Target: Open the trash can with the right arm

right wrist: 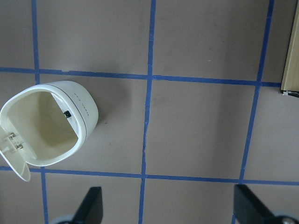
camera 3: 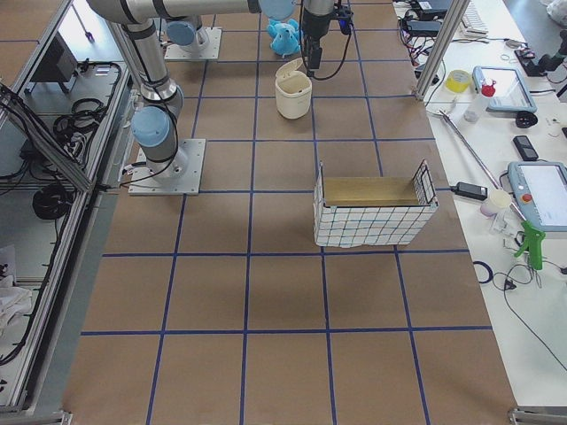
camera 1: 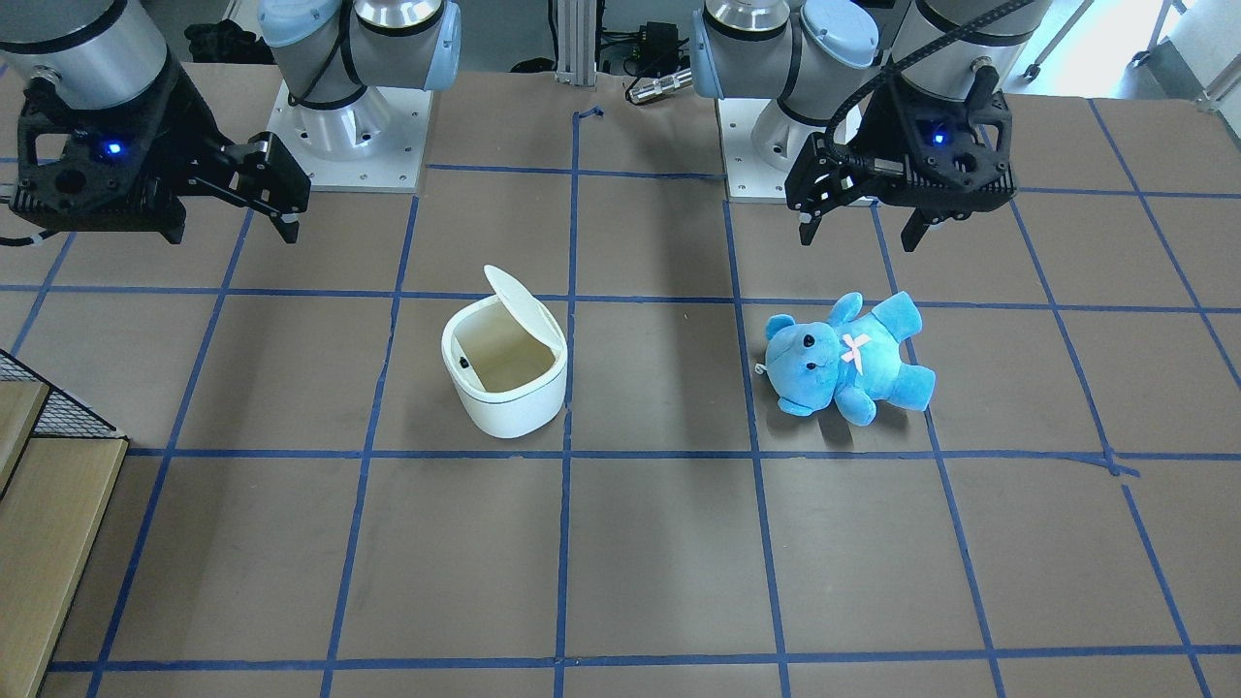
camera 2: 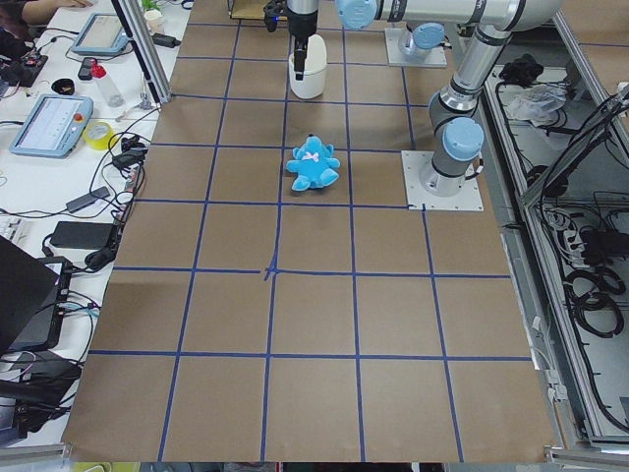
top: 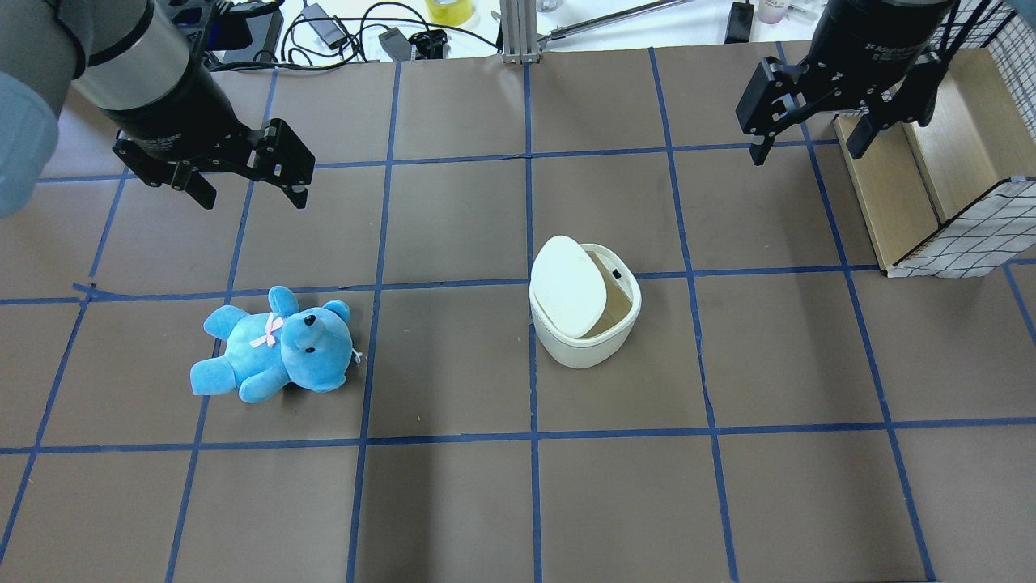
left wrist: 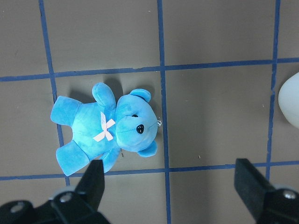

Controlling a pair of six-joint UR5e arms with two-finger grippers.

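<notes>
The white trash can stands near the table's middle with its flip lid raised, so the cream inside shows. It also shows in the overhead view and at the left of the right wrist view. My right gripper is open and empty. It hangs above the table, up and to the right of the can in the overhead view, apart from it, and shows in the front view. My left gripper is open and empty, above the blue plush bear.
The bear lies on its back, to the can's left in the overhead view. A wire-mesh basket with a wooden floor and side stands at the table's right edge, beside the right gripper. Blue tape lines grid the brown table.
</notes>
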